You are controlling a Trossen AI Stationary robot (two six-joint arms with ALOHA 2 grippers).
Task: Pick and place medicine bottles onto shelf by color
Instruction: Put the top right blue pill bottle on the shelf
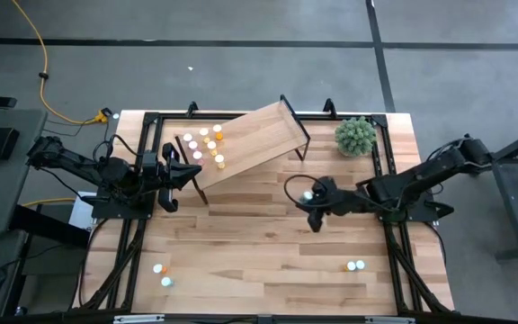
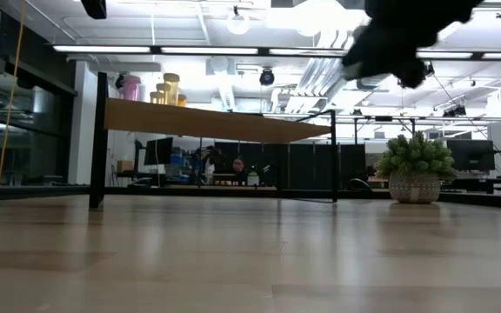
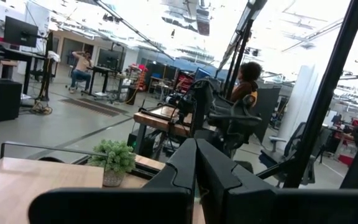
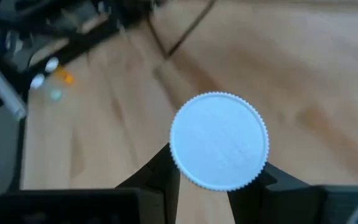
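The right pincer (image 4: 204, 180) holds a medicine bottle (image 4: 219, 140), its two dark fingers (image 4: 160, 177) pressed against either side just under the cap. Only the bottle's white, ridged round cap faces the camera; the body beneath it is hidden, so its colour cannot be told. Below lies the light wood-plank desk (image 4: 316, 74). Far off on the desk sit two small blurred bottles (image 4: 51, 78): white caps with a trace of orange and a trace of teal. Thin dark legs (image 4: 188, 34) stand on the planks beyond.

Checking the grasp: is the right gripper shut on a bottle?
Yes: the right gripper is shut on a white-capped bottle, fingers either side.
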